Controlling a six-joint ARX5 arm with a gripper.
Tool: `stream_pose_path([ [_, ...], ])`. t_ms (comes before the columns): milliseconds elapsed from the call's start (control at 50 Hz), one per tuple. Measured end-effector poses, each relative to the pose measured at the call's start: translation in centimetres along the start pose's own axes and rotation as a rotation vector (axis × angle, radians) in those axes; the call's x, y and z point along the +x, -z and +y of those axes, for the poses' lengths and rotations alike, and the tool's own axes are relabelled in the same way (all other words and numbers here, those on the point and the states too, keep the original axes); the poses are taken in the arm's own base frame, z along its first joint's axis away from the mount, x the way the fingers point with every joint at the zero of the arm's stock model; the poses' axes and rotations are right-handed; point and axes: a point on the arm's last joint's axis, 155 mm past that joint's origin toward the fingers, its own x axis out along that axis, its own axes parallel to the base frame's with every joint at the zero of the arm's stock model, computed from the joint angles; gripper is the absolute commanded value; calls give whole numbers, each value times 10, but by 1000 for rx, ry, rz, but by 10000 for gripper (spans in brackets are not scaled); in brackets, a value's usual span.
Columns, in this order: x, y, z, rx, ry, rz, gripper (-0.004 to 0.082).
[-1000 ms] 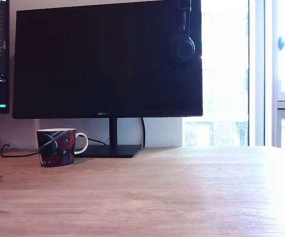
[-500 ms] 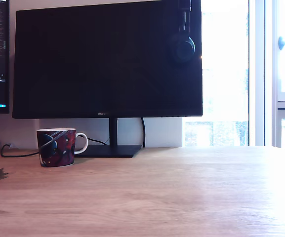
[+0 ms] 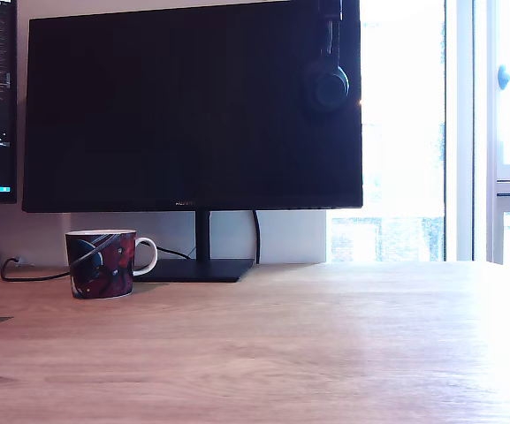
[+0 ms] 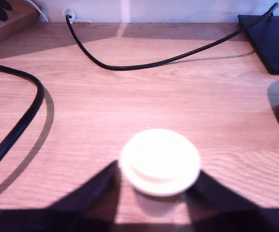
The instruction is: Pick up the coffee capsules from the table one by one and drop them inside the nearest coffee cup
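The exterior view sits low facing the monitor (image 3: 193, 106); the wrist view looks down close on the table (image 4: 144, 92).

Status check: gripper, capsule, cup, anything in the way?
Gripper straddling capsule, fingers at either side; grip unconfirmed. Cup upright on table, by monitor stand. Cables nearby, none touching capsule.

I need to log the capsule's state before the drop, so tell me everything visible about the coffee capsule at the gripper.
The coffee capsule shows only in the wrist view, as a round, pale, overexposed disc with a wider flanged rim; it looks like plastic. It sits between the dark fingers of the gripper, which flank it closely on both sides. Its shadow falls on the table beneath, so whether it rests there or is lifted is unclear.
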Motion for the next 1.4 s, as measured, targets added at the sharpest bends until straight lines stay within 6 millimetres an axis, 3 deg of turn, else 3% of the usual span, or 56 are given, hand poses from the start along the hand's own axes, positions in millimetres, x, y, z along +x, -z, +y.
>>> stream_pose_path([
  [460,-1,1,-10,-3,52,21,108],
  [660,-8,-2,-24,-12,124,58,108],
  [960,-31,-59,-65,27,244,-34,108],
  [1200,-46,-74,-107,58,340,-48,108],
  [1400,-50,-70,-131,70,393,-19,107],
])
